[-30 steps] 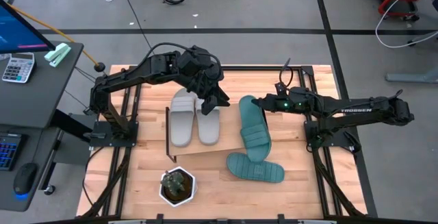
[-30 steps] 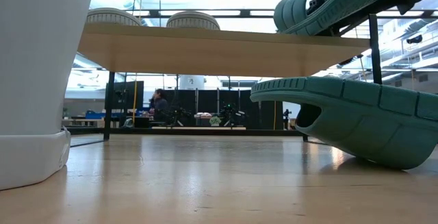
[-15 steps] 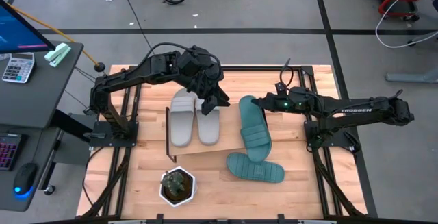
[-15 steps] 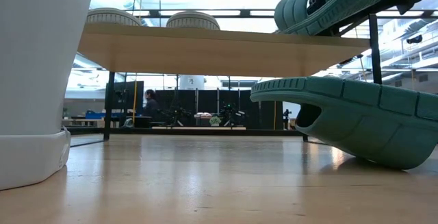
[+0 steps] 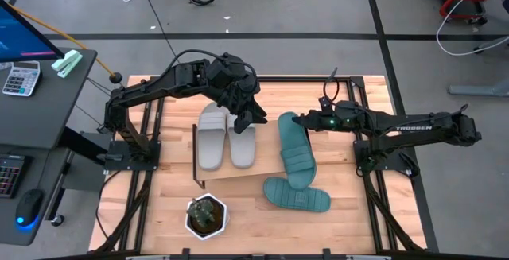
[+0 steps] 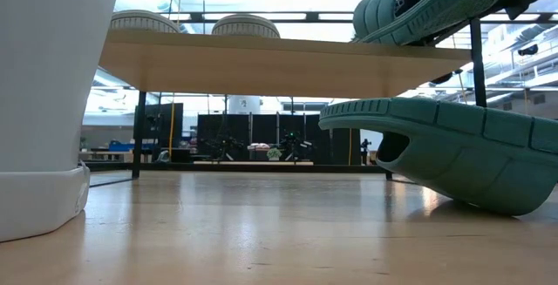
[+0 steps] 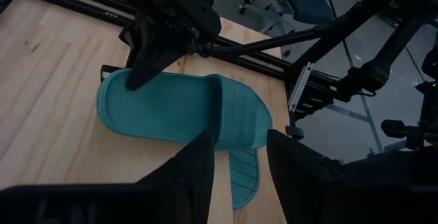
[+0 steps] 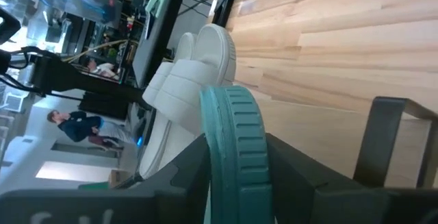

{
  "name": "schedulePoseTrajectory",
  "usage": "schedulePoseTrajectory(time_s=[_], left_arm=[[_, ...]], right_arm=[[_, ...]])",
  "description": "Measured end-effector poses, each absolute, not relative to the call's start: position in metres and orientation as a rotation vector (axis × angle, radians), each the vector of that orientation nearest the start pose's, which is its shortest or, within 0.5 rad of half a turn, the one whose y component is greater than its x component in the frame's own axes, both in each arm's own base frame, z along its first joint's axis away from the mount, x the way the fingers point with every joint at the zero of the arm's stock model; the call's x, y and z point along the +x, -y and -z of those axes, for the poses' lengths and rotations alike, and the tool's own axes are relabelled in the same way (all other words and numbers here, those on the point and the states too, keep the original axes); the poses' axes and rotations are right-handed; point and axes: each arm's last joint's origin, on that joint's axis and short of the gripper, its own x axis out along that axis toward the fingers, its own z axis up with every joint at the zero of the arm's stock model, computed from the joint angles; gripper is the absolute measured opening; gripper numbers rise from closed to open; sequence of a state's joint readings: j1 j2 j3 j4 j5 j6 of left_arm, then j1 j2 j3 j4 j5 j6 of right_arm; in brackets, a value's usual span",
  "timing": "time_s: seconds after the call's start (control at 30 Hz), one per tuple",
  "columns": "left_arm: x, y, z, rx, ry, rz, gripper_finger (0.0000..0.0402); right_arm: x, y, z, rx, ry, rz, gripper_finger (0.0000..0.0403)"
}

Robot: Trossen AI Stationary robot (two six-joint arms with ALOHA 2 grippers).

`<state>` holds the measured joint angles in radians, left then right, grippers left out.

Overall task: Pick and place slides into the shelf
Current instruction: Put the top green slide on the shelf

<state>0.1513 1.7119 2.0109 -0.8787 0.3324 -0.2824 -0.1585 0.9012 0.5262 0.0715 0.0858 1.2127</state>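
Observation:
Two light grey slides [image 5: 213,137] [image 5: 242,141] lie side by side on the shelf [image 5: 238,171], soles down on its board [image 6: 261,67]. A teal slide [image 5: 296,150] lies lengthwise on the shelf's right part, and my right gripper [image 5: 296,119] is shut on its far end. The second teal slide [image 5: 297,195] sits on the tabletop by the shelf's near right corner and shows big in the low view [image 6: 453,154]. My left gripper [image 5: 253,115] hovers open over the far end of the right grey slide; its fingers [image 7: 205,162] hold nothing. My right gripper pinches the teal slide's heel end [image 7: 126,81], away from the strap, with one finger on the footbed; the other finger is hidden below. It comes from the table's right, about level. The ribbed rim [image 8: 236,135] sits between the fingers. The slide is tilted [image 6: 427,6], strap end low toward the board.
A small potted plant [image 5: 206,215] in a white pot [image 6: 44,102] stands at the table's near edge, left of the loose teal slide. Black frame rails run along both table sides. A desk with keyboard and calculator stands left of the table.

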Motion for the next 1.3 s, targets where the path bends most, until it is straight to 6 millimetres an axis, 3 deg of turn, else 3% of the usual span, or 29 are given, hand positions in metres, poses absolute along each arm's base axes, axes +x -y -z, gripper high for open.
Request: schedulePoseTrajectory(time_s=[0.1,0.27,0.67,1.2,1.3], left_arm=[[0.351,-0.044,-0.442,-0.409,-0.586,0.097,0.0139],[0.351,-0.044,-0.442,-0.408,-0.586,0.097,0.0145],[0.351,-0.044,-0.442,-0.406,-0.587,0.098,0.0135],[0.35,-0.044,-0.442,-0.378,-0.585,0.105,0.0133],[0.35,-0.045,-0.442,-0.373,-0.585,0.105,0.0137]], right_arm=[[0.195,0.034,-0.248,1.206,-0.118,0.396,0.0123],[0.195,0.034,-0.248,1.205,-0.115,0.401,0.0072],[0.197,0.036,-0.257,1.29,0.022,0.4,0.0071],[0.196,0.022,-0.246,1.24,-0.09,0.455,0.0069],[0.196,0.022,-0.245,1.239,-0.096,0.458,0.0109]])
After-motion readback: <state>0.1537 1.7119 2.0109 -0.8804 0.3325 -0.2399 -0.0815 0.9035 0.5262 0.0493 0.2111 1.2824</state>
